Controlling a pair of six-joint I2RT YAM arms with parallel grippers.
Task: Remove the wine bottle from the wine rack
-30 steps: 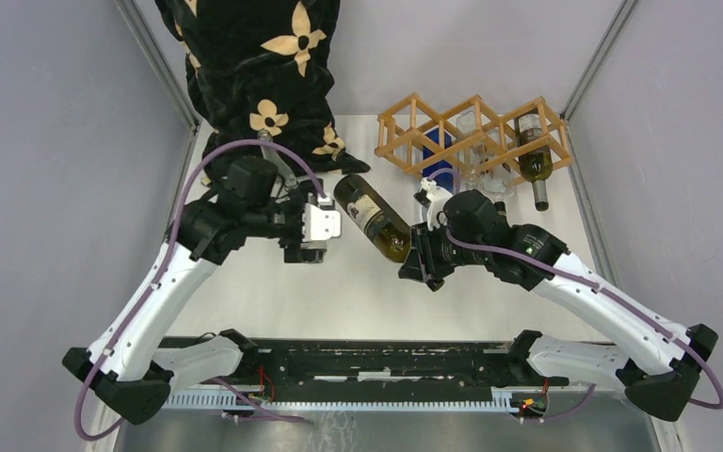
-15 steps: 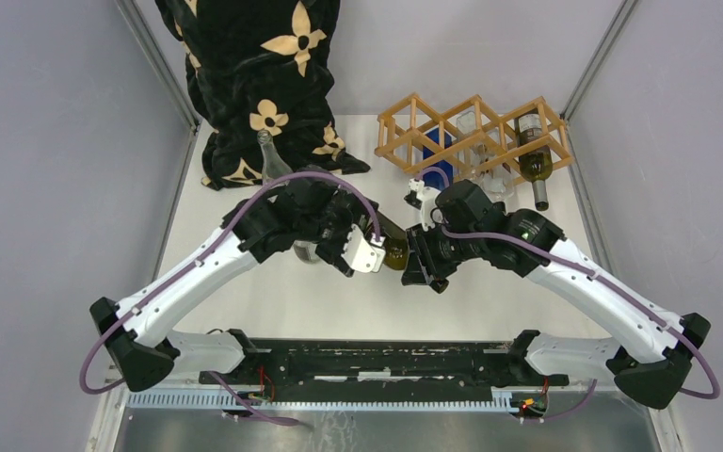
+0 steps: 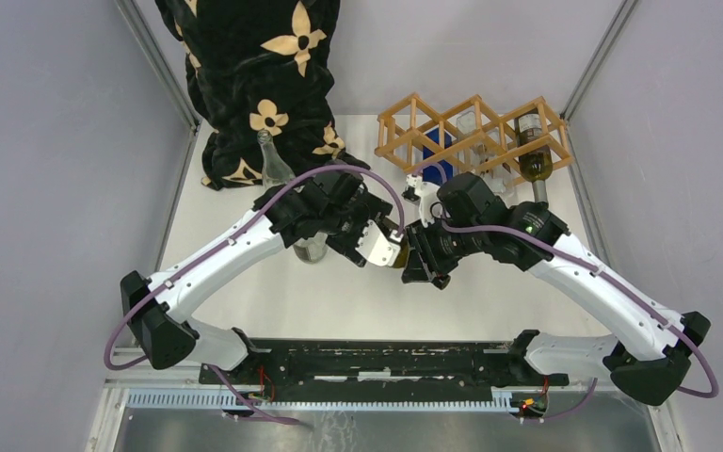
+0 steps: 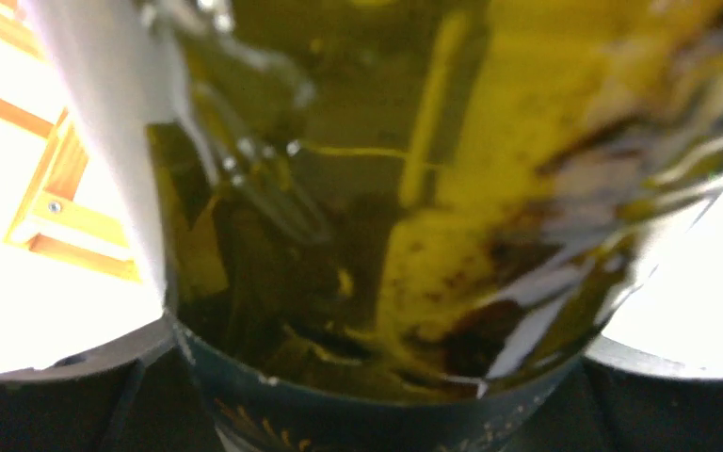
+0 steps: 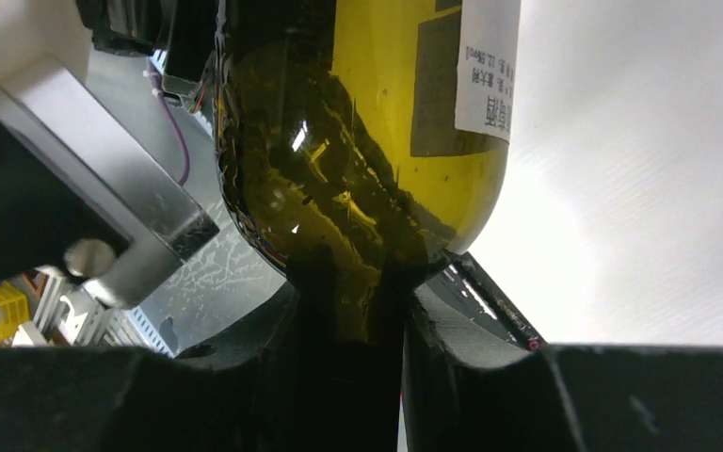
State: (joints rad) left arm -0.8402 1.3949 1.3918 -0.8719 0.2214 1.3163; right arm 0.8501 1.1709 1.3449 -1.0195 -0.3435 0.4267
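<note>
The wine bottle (image 3: 397, 252), dark green glass with a label, hangs off the rack above the table, held between the two arms. My right gripper (image 3: 420, 258) is shut on its neck; the right wrist view shows the neck between the jaws (image 5: 348, 311) and the bottle's body (image 5: 367, 113) beyond them. My left gripper (image 3: 382, 249) is open with its jaws on either side of the bottle's body, which fills the left wrist view (image 4: 386, 188). The tan wooden wine rack (image 3: 471, 132) stands at the back right.
A green bottle (image 3: 533, 158), a clear bottle and a blue object (image 3: 438, 151) lie in the rack. A clear glass bottle (image 3: 275, 168) stands by the left arm. A black flowered cloth (image 3: 254, 75) hangs at the back left. A corner of the rack shows in the left wrist view (image 4: 56, 207).
My left arm has swung right from beside the bottle and brought its open jaws round the bottle's body. My right gripper has kept hold of the neck and shifted slightly.
</note>
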